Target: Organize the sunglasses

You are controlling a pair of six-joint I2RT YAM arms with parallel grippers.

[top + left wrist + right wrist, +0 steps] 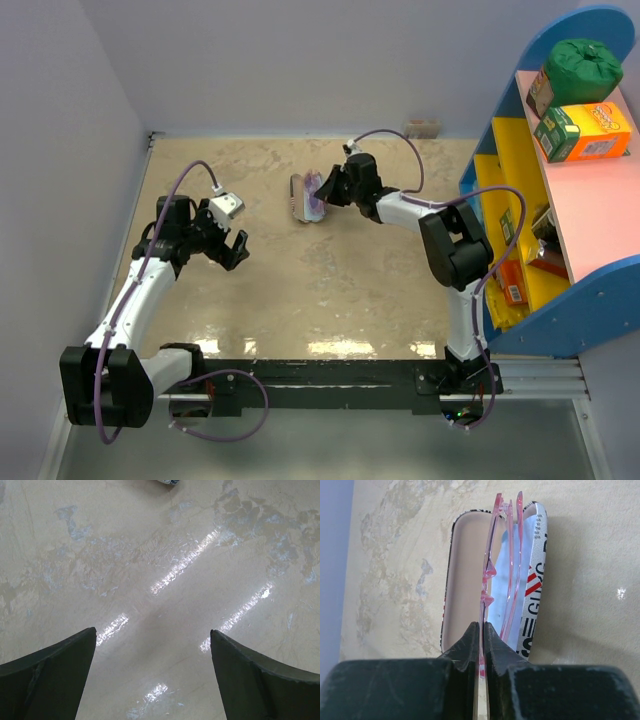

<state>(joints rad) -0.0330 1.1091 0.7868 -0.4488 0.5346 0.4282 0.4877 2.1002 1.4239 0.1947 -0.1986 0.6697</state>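
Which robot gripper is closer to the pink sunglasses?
The right one. The right gripper is shut on the sunglasses, holding them on edge at the open case. The left gripper hangs open, well apart from them.

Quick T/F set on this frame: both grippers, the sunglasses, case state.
1. The right gripper is shut on the sunglasses. True.
2. The case is closed. False: it lies open, with a light blue cloth inside.
3. The left gripper is open and holds nothing. True.
4. The sunglasses lie loose beside the case. False: the right gripper pinches their frame, holding them edge-on at the open case.
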